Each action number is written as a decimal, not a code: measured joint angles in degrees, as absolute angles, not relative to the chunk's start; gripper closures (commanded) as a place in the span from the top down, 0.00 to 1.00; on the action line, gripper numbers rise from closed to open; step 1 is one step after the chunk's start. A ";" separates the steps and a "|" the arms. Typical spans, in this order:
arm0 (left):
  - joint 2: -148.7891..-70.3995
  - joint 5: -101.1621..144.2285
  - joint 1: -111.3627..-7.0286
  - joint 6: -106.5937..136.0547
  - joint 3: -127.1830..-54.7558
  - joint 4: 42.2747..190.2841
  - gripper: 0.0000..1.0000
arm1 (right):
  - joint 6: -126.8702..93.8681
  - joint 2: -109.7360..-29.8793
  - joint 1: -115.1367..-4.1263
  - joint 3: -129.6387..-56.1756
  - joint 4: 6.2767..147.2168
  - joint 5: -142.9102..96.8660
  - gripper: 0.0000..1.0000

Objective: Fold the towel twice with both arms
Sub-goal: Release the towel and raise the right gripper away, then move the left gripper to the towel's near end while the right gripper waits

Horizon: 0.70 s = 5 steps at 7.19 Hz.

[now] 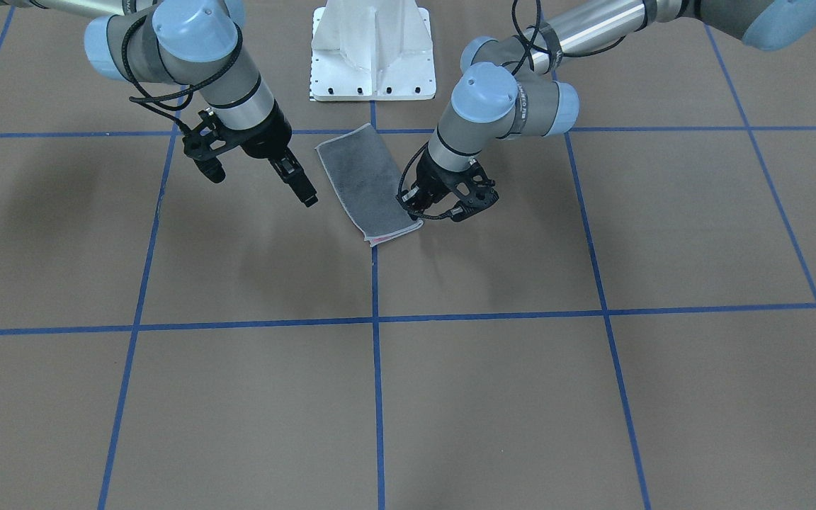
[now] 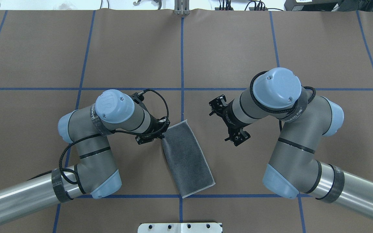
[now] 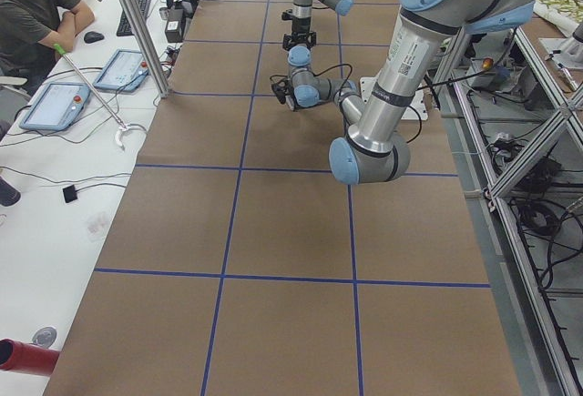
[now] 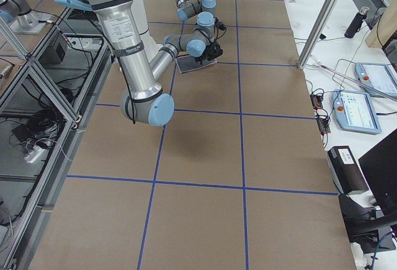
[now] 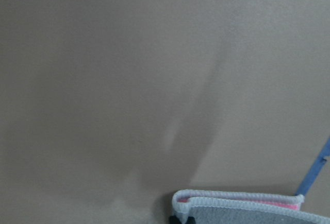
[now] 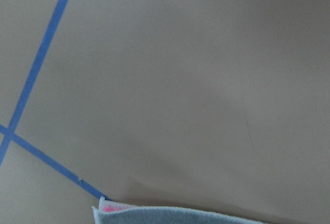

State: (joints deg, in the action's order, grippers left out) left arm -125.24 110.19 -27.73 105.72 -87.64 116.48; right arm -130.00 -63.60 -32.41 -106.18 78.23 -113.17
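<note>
The towel [image 1: 369,180] lies flat on the brown table as a long strip folded in half, dark grey face up, with pink showing between the layers at one end; it also shows in the overhead view [image 2: 186,157]. My left gripper [image 1: 411,204] is low at a corner of the towel's far short end. The left wrist view shows that corner [image 5: 237,206] with a raised lip and a dark fingertip at it, so the gripper looks shut on it. My right gripper [image 1: 303,190] hangs above the table, apart from the towel's other side. Its fingers show edge-on as one bar.
The white bolted pedestal [image 1: 372,49] stands just behind the towel at the robot's base. Blue tape lines [image 2: 182,64] cross the brown table. An operator [image 3: 32,14] sits at a side desk with tablets, off the table.
</note>
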 measured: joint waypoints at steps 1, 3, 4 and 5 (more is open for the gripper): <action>-126.16 109.05 -28.31 102.47 -87.25 116.68 0.00 | -129.40 -64.00 -33.16 -106.04 78.23 -113.62 1.00; -129.60 107.07 -31.03 97.68 -84.27 117.65 0.00 | -128.11 -64.61 -34.14 -105.62 78.28 -113.87 1.00; -131.82 106.80 -32.38 96.02 -81.15 119.15 0.30 | -127.85 -64.72 -34.26 -105.58 78.30 -113.90 1.00; -133.79 106.70 -33.52 95.20 -77.92 121.01 0.99 | -127.76 -64.74 -34.30 -105.57 78.31 -113.90 1.00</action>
